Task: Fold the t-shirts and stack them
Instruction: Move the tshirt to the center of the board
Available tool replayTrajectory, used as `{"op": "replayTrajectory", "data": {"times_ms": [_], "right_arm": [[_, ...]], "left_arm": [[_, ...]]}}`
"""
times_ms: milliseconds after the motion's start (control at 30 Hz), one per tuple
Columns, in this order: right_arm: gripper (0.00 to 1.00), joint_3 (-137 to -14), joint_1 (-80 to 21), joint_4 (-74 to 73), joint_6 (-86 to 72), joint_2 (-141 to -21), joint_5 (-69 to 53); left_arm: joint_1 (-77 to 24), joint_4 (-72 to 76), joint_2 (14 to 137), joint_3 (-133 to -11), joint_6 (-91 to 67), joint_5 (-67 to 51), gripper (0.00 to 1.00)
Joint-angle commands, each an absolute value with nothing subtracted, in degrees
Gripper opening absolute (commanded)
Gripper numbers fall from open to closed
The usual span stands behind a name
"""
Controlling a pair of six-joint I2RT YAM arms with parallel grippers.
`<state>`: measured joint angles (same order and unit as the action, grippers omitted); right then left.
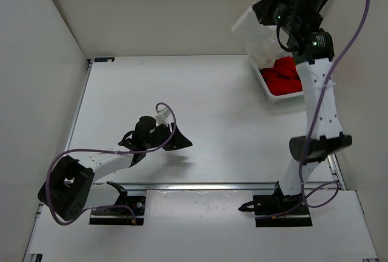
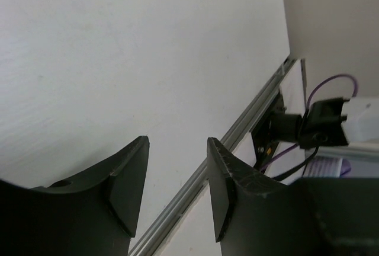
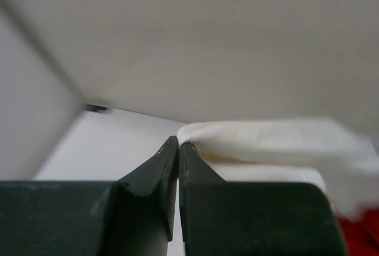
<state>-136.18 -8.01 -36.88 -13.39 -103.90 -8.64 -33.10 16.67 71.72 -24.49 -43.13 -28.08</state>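
My right gripper (image 1: 259,8) is raised high at the far right, above the basket, and is shut on an edge of the white t-shirt (image 1: 257,37), which hangs down from it. In the right wrist view the jaws (image 3: 179,141) are pressed together, with the cream cloth (image 3: 266,143) bunched at their tips. The red t-shirt (image 1: 284,77) lies crumpled in the basket below; a red patch of it (image 3: 362,232) also shows in the right wrist view. My left gripper (image 1: 179,141) hovers low over the bare table at the left and is open and empty (image 2: 177,144).
A white basket (image 1: 267,89) stands at the table's far right edge. White walls close off the left and back. A metal rail (image 2: 237,131) runs along the table's near edge by the arm bases.
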Motion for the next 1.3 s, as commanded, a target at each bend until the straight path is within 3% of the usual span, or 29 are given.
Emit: {"op": "replayTrajectory", "data": {"times_ms": [0,200,367,467,633,733,900,1000,1100,1267], "right_arm": [[0.0,-137.7,-15.4,-23.6,-14.8,-94.6,-21.1],[0.0,-129.0,-7.3,-13.5,-26.7,-89.4,-38.2],[0.0,-100.8,-3.9,-4.6,-26.6,-81.7,-46.0],[0.0,-75.0,-3.4,3.4,-25.7,-76.7,-46.4],[0.0,-55.1,-0.1,14.1,-29.1,-76.8,-44.9],[0.0,-59.4,2.9,12.4,-30.5,-84.0,-43.7],[0.0,-92.0,-1.3,-10.9,-23.8,-103.8,-36.9],[0.0,-103.2,-5.3,-22.0,-18.6,-107.8,-27.0],[0.0,-100.5,-8.7,-23.7,-17.0,-104.9,-18.5],[0.0,-88.8,-8.3,-17.0,-18.9,-97.7,-21.3]], "left_arm": [[-27.0,16.9,66.7,-25.3,-46.0,-30.0,0.55],[-13.2,17.0,60.3,-19.5,-50.7,-32.6,0.57],[-8.6,18.4,59.7,-15.9,-53.4,-33.6,0.58],[-7.5,18.0,60.2,-16.1,-53.8,-32.9,0.58],[-6.7,20.0,61.9,-14.9,-54.4,-31.4,0.56],[-6.2,18.5,62.1,-15.6,-53.6,-29.8,0.56],[-7.0,14.4,60.6,-16.4,-51.0,-27.2,0.56],[-9.0,9.8,59.5,-18.1,-46.7,-25.0,0.54],[-14.5,3.0,58.1,-20.6,-42.4,-17.2,0.57],[-19.3,6.1,59.6,-19.2,-43.2,-13.9,0.69]]}}
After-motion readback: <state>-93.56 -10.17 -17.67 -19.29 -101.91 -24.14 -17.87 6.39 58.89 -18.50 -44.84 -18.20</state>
